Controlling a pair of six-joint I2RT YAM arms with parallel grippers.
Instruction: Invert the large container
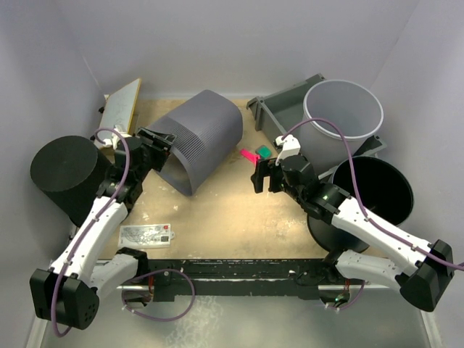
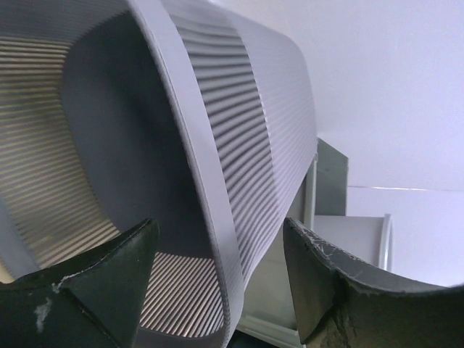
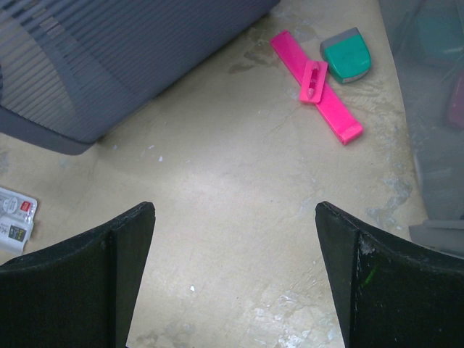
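Plainly, the large container (image 1: pixel 206 134) was not upright: it lay on its side toward the far-left part of the table (image 1: pixel 232 217). Its long axis ran on a diagonal, with the open mouth facing the near-left corner and the closed base pointing at the far edge. That put the mouth right at the left gripper (image 1: pixel 156 141), much the nearer of the two. In the left wrist view the left gripper (image 2: pixel 217 225) stood apart around the rim, one finger inside the container (image 2: pixel 239 145) and one outside, with a gap showing on each side of the wall, so nothing was clamped yet. The right gripper (image 1: pixel 264 174) hung spread wide and empty over the middle of the table. The container (image 3: pixel 109 58) lay to its left, while a pink tool (image 3: pixel 315 83) and a teal block (image 3: pixel 346 61) lay beyond it toward the far edge. The container looked like grey plastic, a rounded-rectangular tub with fine horizontal ribbing on the walls and a smooth, thin band at the lip. I judged that the lip would give a narrow but firm pinch, and that the light tub should pivot over its mouth edge once gripped.
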